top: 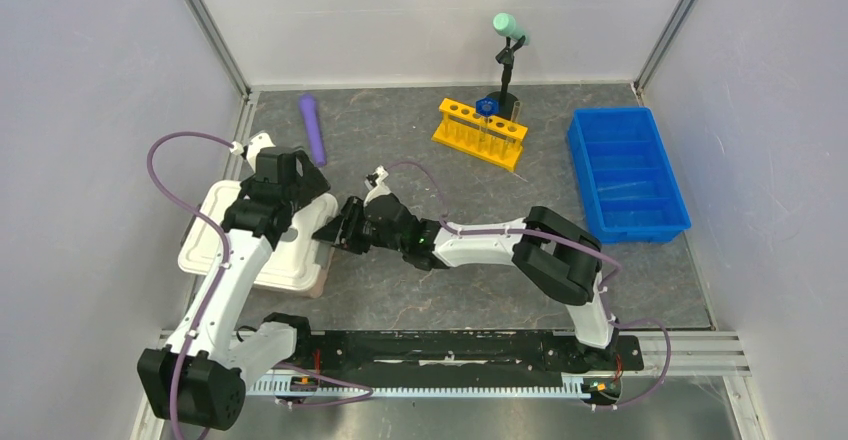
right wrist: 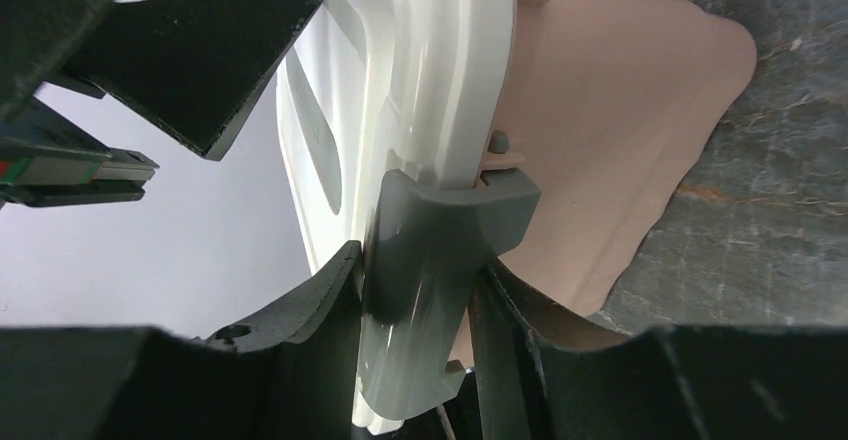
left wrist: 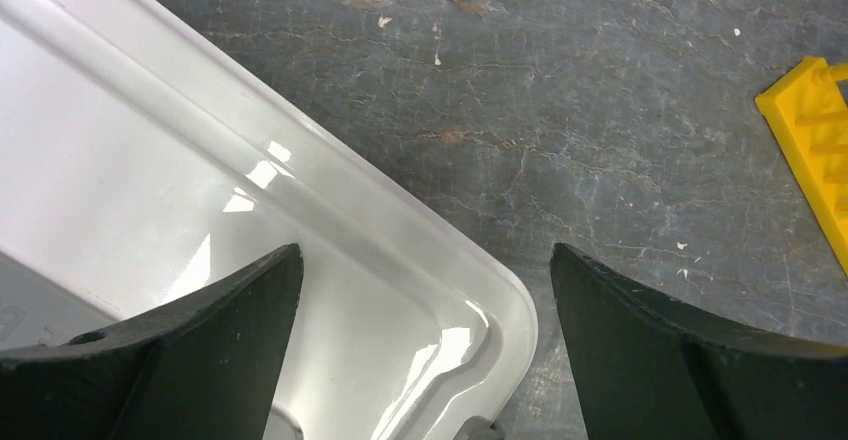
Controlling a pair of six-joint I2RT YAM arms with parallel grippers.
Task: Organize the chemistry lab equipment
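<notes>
A white lidded case (top: 225,250) on a tan base (right wrist: 600,110) lies at the left of the table. My right gripper (top: 335,230) reaches in from the right, and its jaws (right wrist: 420,260) are shut on the grey latch (right wrist: 450,220) at the edge of the white lid (right wrist: 400,60). My left gripper (top: 300,192) hangs open over the case's far right corner (left wrist: 500,310), holding nothing (left wrist: 425,260). A yellow tube rack (top: 480,132) with thin clear tubes and a blue-capped tube (top: 487,106) stands at the back.
A purple cylinder (top: 313,127) lies at the back left and a black stand with a mint-green top (top: 508,60) rises behind the rack. A blue compartment bin (top: 625,172) sits at the right. Walls close in on three sides.
</notes>
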